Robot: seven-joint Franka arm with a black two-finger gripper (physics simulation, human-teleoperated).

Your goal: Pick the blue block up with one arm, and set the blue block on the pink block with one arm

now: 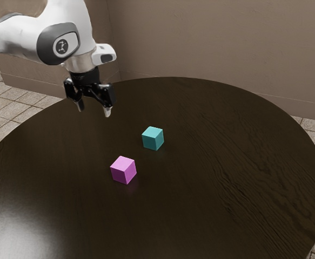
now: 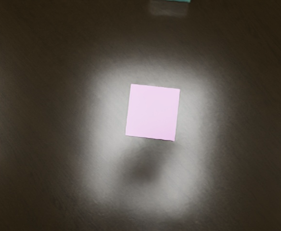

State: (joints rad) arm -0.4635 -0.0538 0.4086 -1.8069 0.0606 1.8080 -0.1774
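The gripper (image 1: 94, 109) hangs high above the round table (image 1: 233, 172). Its 2 fingers stand apart with nothing between them, so it is open and holds nothing. I think this is the right state for now, because the 1st step is to take the blue block (image 1: 153, 138), and that step is not yet begun.

The blue block, which looks more teal than blue, sits flat on the table near the middle. Nothing touches it. The pink block (image 1: 124, 170) sits near it, closer to the front and toward the exterior view's left. A gap of bare wood lies between the 2, so they are apart and not stacked.

In the wrist view the pink block (image 2: 153, 112) lies almost directly under the hand, with a soft shadow (image 2: 145, 168) on the table just beside it. Only a thin strip of the blue block (image 2: 169, 1) shows at the edge. From this I judge that the hand is nearer to being over the pink block than over the blue one. It must move across to the blue block before it goes down.

The height probably gives the arm room to travel without pushing either block. The pink block is the base, so it is better left where it is.

Neither block is in a container; both rest directly on the table.
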